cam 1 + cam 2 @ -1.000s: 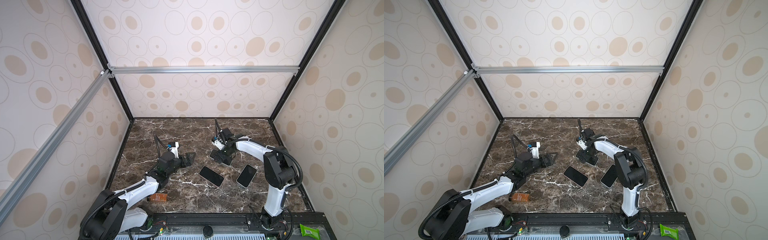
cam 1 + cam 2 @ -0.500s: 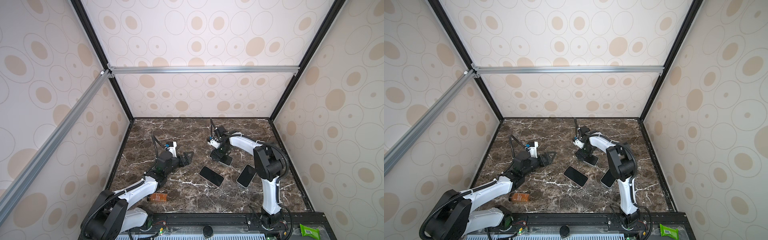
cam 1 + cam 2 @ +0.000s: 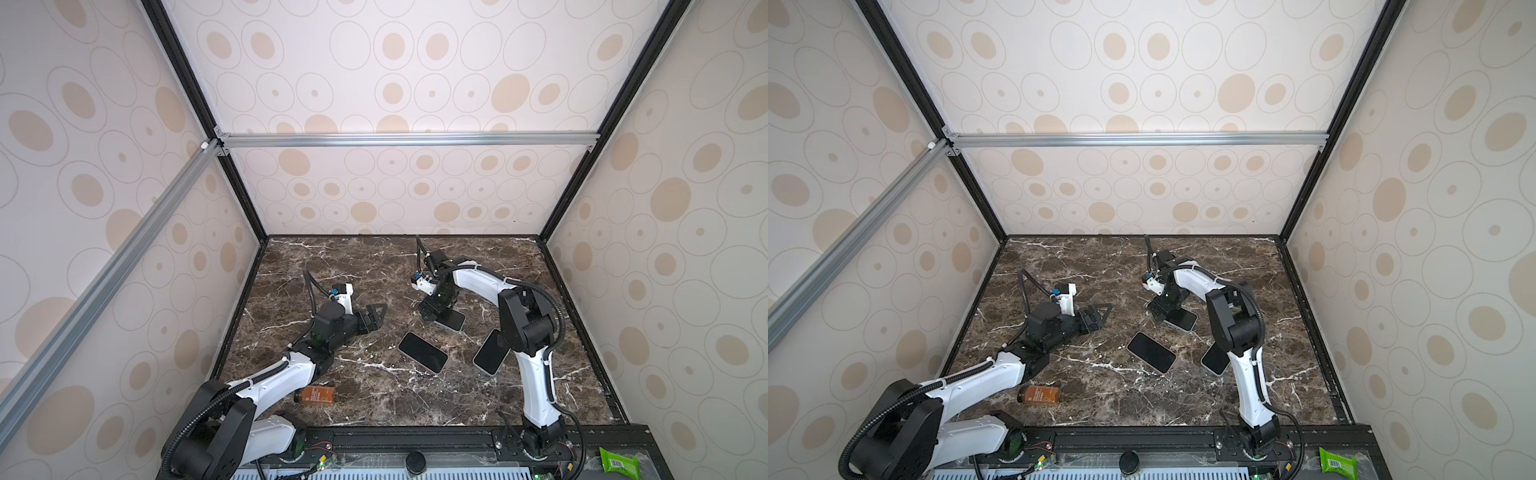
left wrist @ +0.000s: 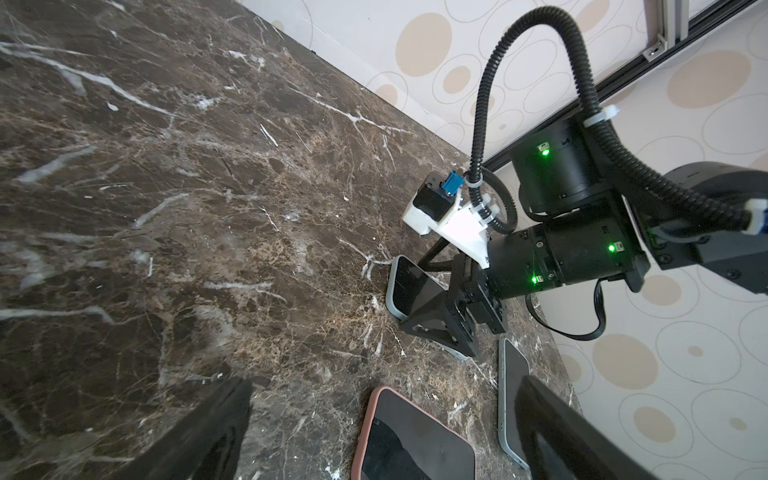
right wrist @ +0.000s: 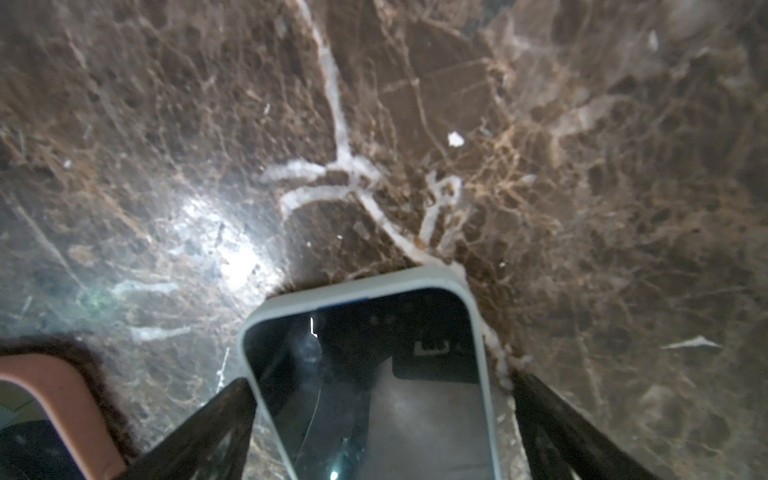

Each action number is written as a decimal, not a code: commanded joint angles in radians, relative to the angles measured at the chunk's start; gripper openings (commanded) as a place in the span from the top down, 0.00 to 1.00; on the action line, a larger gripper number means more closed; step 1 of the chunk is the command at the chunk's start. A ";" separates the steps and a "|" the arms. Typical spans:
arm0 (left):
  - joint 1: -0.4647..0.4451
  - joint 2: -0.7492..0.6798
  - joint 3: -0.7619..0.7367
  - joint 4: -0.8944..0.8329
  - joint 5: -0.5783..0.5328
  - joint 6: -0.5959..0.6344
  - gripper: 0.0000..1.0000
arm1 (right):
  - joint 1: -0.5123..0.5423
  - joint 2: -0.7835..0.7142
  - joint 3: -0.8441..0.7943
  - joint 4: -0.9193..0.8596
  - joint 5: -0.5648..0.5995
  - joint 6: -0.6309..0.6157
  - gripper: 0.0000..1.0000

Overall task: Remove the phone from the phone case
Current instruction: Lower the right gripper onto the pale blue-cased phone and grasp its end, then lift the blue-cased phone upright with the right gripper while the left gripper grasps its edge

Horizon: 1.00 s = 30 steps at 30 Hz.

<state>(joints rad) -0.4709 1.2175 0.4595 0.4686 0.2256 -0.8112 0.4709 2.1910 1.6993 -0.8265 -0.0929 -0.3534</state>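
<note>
With jaws spread wide and nothing clamped, the right pincer (image 3: 435,312) straddles the long sides of the phone (image 5: 365,374), seemingly lined up to grip it. The left pincer (image 3: 373,318), likewise released and empty, hovers well apart over the surface (image 3: 353,266), probably waiting to help. The phone lies flat, screen up, right of centre just beyond a pink-cased phone (image 3: 422,352), its dark glass fully seated in a pale grey case (image 5: 357,286).
</note>
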 commanded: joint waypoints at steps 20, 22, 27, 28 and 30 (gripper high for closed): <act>-0.105 0.136 0.169 -0.066 -0.066 0.080 0.01 | -0.077 0.013 0.026 -0.081 0.030 0.466 0.28; -0.140 0.178 0.192 -0.050 -0.065 0.074 0.01 | -0.115 -0.028 -0.019 -0.043 -0.006 0.549 0.28; -0.208 0.294 0.261 -0.006 -0.032 0.052 0.01 | -0.225 -0.135 -0.190 0.134 -0.192 0.732 0.29; -0.220 0.315 0.276 -0.004 -0.030 0.052 0.01 | -0.242 -0.151 -0.224 0.165 -0.219 0.761 0.29; -0.244 0.364 0.316 -0.004 -0.021 0.050 0.01 | -0.280 -0.186 -0.290 0.234 -0.266 0.825 0.31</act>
<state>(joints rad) -0.6861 1.5414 0.7040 0.4332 0.1909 -0.7551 0.2226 2.0483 1.4807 -0.6880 -0.2386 0.3130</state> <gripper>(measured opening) 0.990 0.779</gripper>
